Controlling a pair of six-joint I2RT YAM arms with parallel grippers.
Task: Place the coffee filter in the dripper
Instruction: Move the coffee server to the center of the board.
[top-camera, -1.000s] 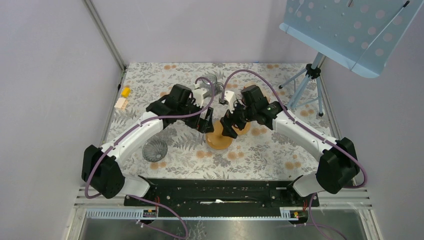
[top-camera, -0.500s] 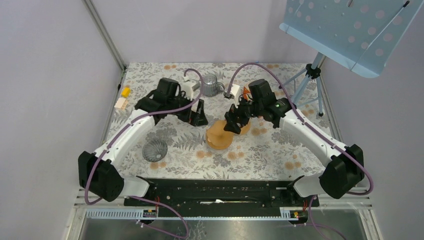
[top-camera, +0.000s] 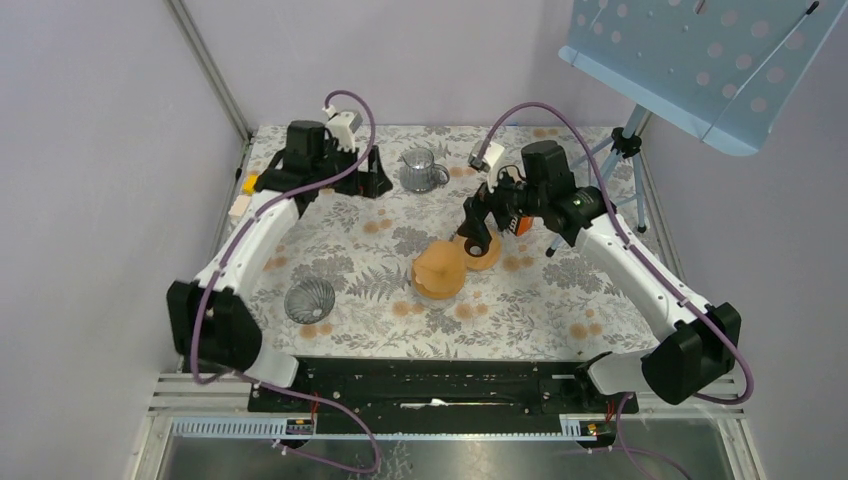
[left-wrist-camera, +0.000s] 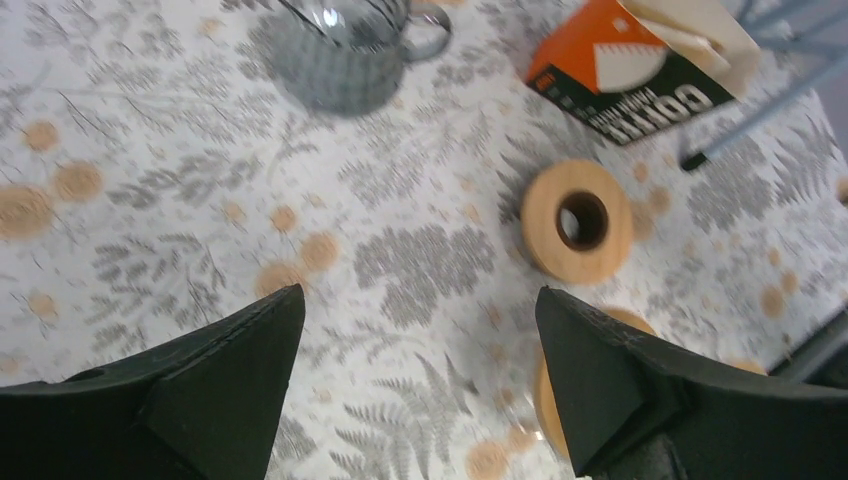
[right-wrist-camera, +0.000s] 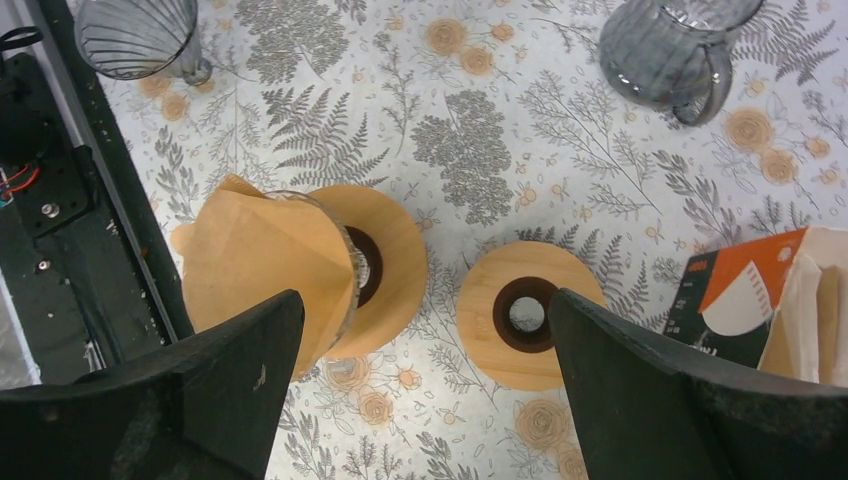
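The left arm stretches to the far left corner of the floral-patterned desk. The left end effector is tilted sideways, its black fingers spread wide with nothing between them. Near the front left stands a ribbed grey glass dripper cone, cut off by the top edge in the right wrist view. A grey glass mug sits at the back.

At mid-desk the brown paper coffee filter lies tilted on a flat wooden ring, well apart from the ribbed cone. A thin clear rim shows along the filter's edge, but it is unclear whether glass holds it.

Just to the right lies a second wooden ring. The bent right arm holds the right end effector above both rings, fingers apart and empty. An orange filter box is cropped at the frame edge.
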